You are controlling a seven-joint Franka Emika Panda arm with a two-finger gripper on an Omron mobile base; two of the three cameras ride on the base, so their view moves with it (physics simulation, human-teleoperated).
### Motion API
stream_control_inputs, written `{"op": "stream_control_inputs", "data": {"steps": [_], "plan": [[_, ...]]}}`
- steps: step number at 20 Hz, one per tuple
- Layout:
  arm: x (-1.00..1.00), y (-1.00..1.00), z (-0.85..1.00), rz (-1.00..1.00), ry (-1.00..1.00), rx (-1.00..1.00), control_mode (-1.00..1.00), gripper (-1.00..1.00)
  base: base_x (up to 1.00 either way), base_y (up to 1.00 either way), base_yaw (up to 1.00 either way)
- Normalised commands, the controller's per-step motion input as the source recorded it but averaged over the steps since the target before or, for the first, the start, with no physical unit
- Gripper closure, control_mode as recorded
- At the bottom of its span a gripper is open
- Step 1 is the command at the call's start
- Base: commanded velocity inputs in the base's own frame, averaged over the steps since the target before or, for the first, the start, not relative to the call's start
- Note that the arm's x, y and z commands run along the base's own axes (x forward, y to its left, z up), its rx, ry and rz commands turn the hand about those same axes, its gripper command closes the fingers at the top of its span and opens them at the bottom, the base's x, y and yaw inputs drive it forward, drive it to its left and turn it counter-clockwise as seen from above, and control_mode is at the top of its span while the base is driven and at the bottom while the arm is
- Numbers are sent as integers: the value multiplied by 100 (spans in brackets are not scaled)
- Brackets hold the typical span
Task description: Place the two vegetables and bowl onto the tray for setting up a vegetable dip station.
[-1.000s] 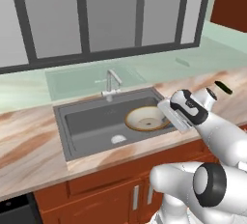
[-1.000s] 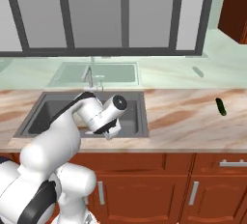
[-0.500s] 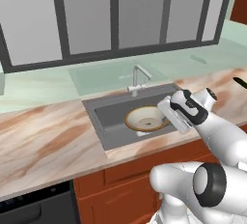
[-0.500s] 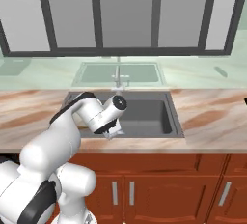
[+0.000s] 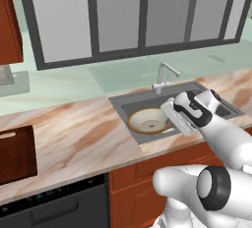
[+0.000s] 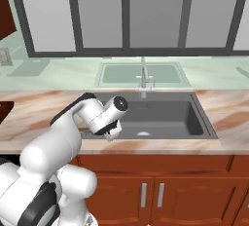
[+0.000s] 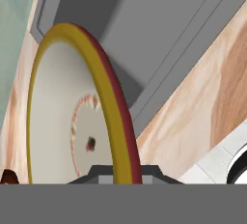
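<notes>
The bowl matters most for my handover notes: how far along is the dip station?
Nothing sits on the tray yet; it lies bare at the counter's left end. In hand: the end effector is shut on the rim of the bowl, held over the sink. Left: set the bowl on the tray, then fetch both vegetables.
</notes>
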Motion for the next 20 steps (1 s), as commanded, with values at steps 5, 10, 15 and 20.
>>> {"op": "stream_control_inputs", "data": {"steps": [5, 10, 15, 20], "plan": [[0, 0, 0, 0, 0, 0, 100, 100, 0, 60, 0], [0, 0, 0, 0, 0, 0, 100, 100, 0, 58, 1], [0, 0, 0, 0, 0, 0, 100, 100, 5, 50, 3], [0, 0, 0, 0, 0, 0, 100, 100, 10, 46, 5]]}}
